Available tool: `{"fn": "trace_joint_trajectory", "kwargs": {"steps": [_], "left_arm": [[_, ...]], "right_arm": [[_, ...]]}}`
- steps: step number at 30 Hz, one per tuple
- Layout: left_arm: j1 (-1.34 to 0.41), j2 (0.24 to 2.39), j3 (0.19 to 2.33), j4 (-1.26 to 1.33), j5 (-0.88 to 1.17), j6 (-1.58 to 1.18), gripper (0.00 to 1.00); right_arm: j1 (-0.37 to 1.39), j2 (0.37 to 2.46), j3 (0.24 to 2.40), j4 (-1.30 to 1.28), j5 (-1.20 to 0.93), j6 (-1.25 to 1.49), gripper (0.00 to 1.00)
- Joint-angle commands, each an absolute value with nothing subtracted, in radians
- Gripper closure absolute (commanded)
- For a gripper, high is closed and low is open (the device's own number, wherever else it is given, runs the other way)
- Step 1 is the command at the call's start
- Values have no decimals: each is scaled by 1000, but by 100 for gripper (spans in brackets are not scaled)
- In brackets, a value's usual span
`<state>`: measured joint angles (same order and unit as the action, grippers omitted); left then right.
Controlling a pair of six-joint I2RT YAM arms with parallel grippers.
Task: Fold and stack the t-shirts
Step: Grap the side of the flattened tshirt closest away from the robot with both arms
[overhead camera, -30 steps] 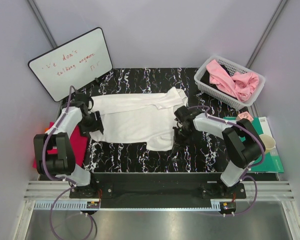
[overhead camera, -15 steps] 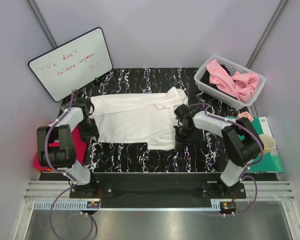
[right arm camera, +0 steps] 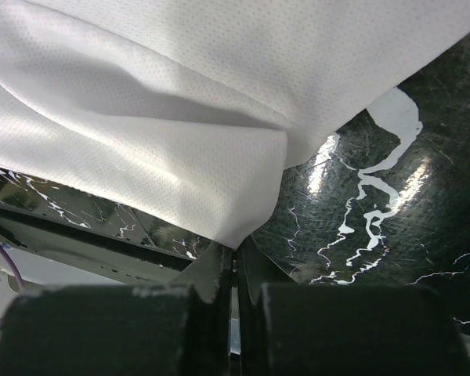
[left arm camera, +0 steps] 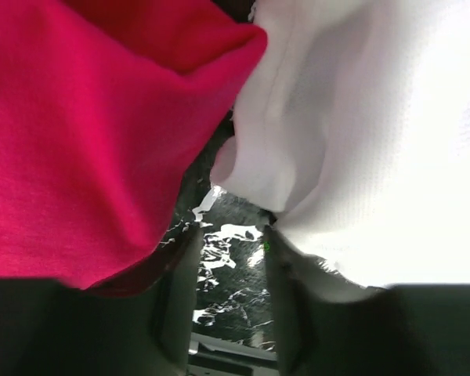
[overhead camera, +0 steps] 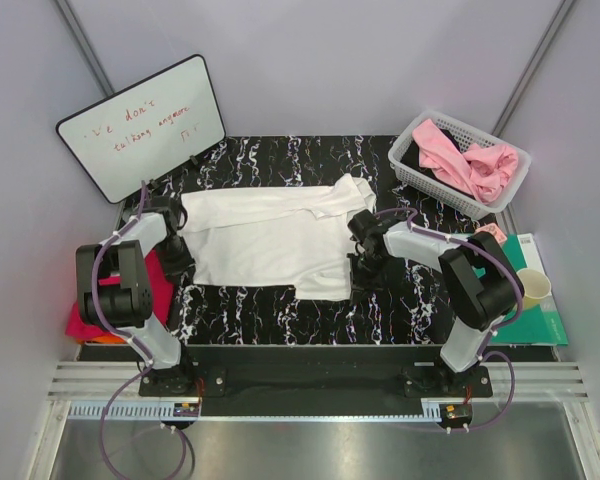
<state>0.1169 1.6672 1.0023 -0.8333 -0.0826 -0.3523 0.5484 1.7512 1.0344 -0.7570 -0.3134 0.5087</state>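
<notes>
White cloth fills the middle of the black marbled counter (overhead camera: 400, 310): the white t-shirt (overhead camera: 270, 235) lies partly folded, its far side turned in as a long flap, with a tool at each end, so we judge the work to be at the start of the near side's fold. The right tool (right arm camera: 235, 262) sits at the shirt's right edge with its jaws pressed together. A raised ridge of cloth runs straight into their tips, so we take it to be pinching that corner. The left tool (left arm camera: 231, 243) sits low at the left edge with its fingers apart. Only bare counter shows between them, with the shirt's hem just beside one finger and the magenta-red shirt (left arm camera: 78, 141) beside the other. Next, we think, the left tool has to slide onto the hem and close on white cloth alone, clear of the red. More pink shirts (overhead camera: 460, 160) wait in the basket (overhead camera: 420, 175).
</notes>
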Motion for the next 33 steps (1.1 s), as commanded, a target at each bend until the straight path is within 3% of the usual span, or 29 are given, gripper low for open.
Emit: {"fn": "trace_joint_trajectory", "kwargs": {"steps": [1,2,19,26,27,28,30,33], "left_arm": [[123,1670,1048,-781,-98,-377,90],[123,1680,1054,-779,-95,-377,100],[124,1480,1089,-861,-90,-336,100],[123,1557,1172,-867,-101,-324,100],[123,1569,1183,-871,-98,-321,96],[124,1580,1192,-874,-95,-318,65],[123,1604,1206,-885,-83,-313,55],[123,1621,1190,-888,-84,-314,55]], "right_arm": [[543,1775,1068,-765,-324,494,100],[543,1776,1069,-764,-328,492,100],[457,1618,1195,-810,-239,466,100],[426,1655,1327,-828,-216,408,100],[423,1678,1345,-831,-224,403,100],[422,1689,1356,-836,-229,400,100],[420,1704,1365,-847,-226,394,100],[416,1706,1358,-844,-215,393,100]]}}
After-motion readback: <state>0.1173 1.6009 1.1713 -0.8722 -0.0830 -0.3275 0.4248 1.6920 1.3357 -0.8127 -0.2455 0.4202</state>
